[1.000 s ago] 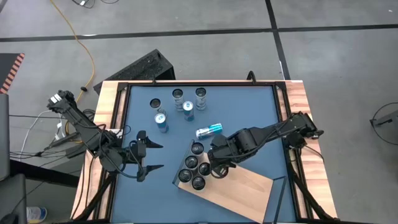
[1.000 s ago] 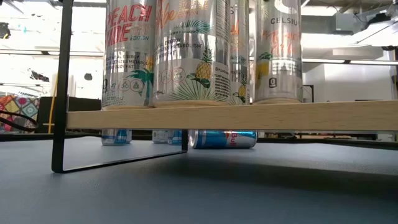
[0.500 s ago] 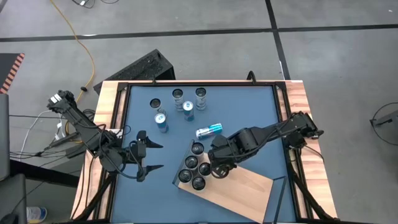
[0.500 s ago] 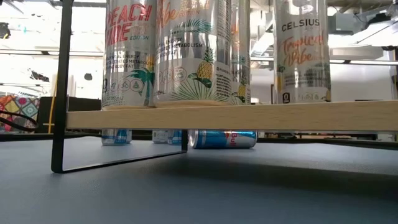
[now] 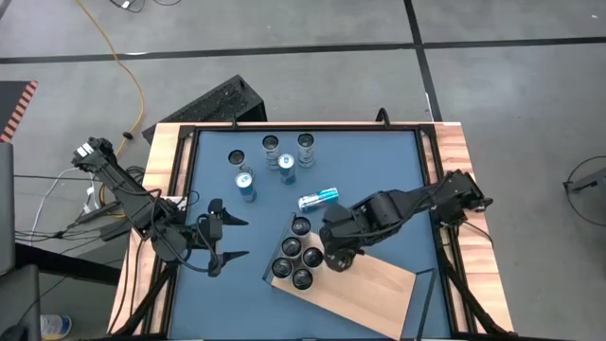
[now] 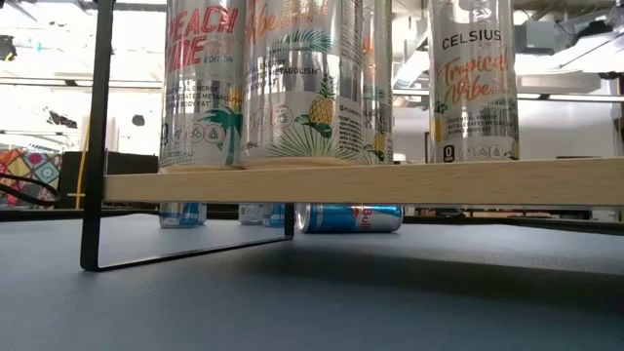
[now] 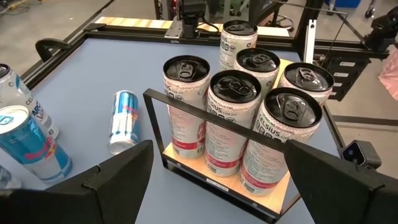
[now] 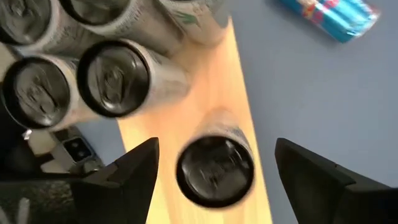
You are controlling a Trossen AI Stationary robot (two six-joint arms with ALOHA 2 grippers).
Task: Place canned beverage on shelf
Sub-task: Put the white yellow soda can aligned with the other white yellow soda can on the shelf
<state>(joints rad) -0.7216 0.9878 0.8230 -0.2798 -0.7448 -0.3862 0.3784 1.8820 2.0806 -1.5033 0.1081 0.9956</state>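
On the blue tabletop (image 5: 379,170), the right tool (image 5: 338,258) hangs spread above a silver beverage can (image 8: 214,168) standing on the light-wood shelf (image 5: 379,289); it should lift straight up to avoid tipping neighbours.

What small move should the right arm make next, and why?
Probably lift straight up and away. The right gripper stands open around the just-placed can, which stands upright on the shelf beside the other cans, so sideways motion could tip it.

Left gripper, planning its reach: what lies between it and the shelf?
Only bare blue table between the left gripper and the shelf, in the high view.
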